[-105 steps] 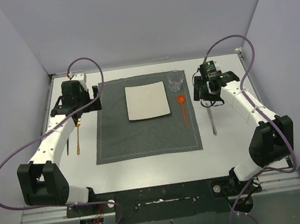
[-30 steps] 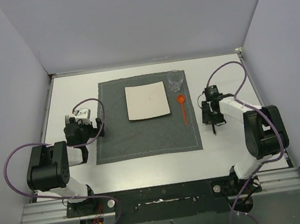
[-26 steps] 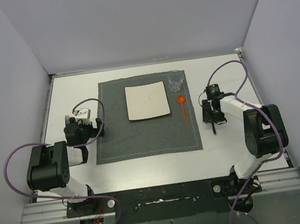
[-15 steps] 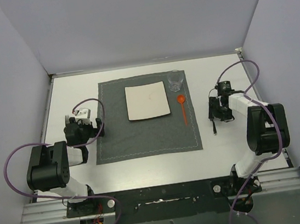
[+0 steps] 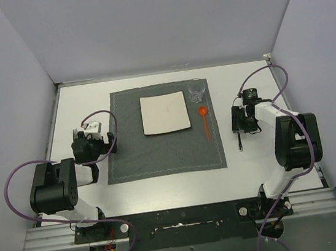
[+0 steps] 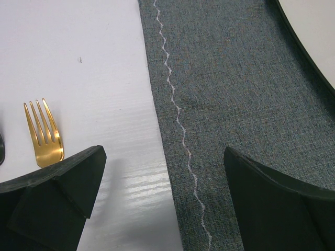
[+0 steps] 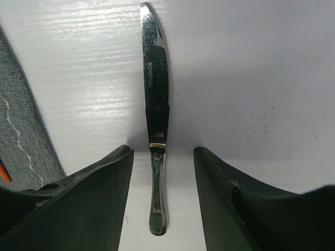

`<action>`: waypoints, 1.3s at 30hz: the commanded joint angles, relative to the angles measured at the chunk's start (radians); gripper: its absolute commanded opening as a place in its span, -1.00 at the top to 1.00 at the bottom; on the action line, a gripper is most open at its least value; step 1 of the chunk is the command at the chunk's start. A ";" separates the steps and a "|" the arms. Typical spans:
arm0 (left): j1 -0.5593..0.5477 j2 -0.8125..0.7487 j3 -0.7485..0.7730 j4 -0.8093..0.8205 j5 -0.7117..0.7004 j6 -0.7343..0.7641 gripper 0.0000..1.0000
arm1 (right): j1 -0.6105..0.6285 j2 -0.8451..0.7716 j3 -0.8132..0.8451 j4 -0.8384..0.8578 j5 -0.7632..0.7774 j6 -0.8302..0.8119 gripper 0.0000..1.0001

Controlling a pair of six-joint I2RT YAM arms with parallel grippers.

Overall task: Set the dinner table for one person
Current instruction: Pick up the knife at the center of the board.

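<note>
The white bench [image 5: 164, 188] fills the view and carries a grey placemat [image 5: 159, 154] with a square plate [image 5: 164, 113]. A clear glass [image 5: 197, 89] stands at the plate's 1 o'clock and an orange spoon [image 5: 205, 123] lies at its 3 o'clock. The right fingers [image 7: 89, 198] stand half apart astride a knife [image 7: 157, 104] marked "YOUBOS", without touching it, and the left fingers [image 6: 52, 193] gape wide beside a gold fork [image 6: 44, 133].

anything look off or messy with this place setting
Nothing is spilled or damaged. The plate sits at the far end of the mat, not centred, leaving the near half bare. The spoon lies on the mat, while the knife and fork lie off it on the table.
</note>
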 commanded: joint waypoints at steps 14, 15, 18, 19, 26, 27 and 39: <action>0.007 0.016 0.005 0.069 0.021 0.005 -0.96 | 0.056 0.059 0.008 -0.051 0.032 0.036 0.11; 0.006 0.016 0.005 0.069 0.020 0.005 -0.96 | 0.057 0.057 0.004 -0.050 0.032 0.039 0.11; 0.006 0.014 0.005 0.068 0.020 0.005 -0.96 | 0.065 0.050 -0.004 -0.057 0.036 0.049 0.12; 0.006 0.014 0.005 0.068 0.021 0.005 -0.96 | 0.069 0.047 -0.004 -0.060 0.040 0.051 0.12; 0.004 0.014 0.005 0.069 0.018 0.005 -0.96 | 0.085 0.027 -0.016 -0.077 0.052 0.069 0.14; 0.006 0.014 0.004 0.069 0.018 0.005 -0.96 | 0.087 0.024 -0.016 -0.081 0.053 0.072 0.15; 0.004 0.014 0.004 0.069 0.017 0.005 -0.96 | 0.091 0.007 -0.023 -0.117 0.078 0.109 0.19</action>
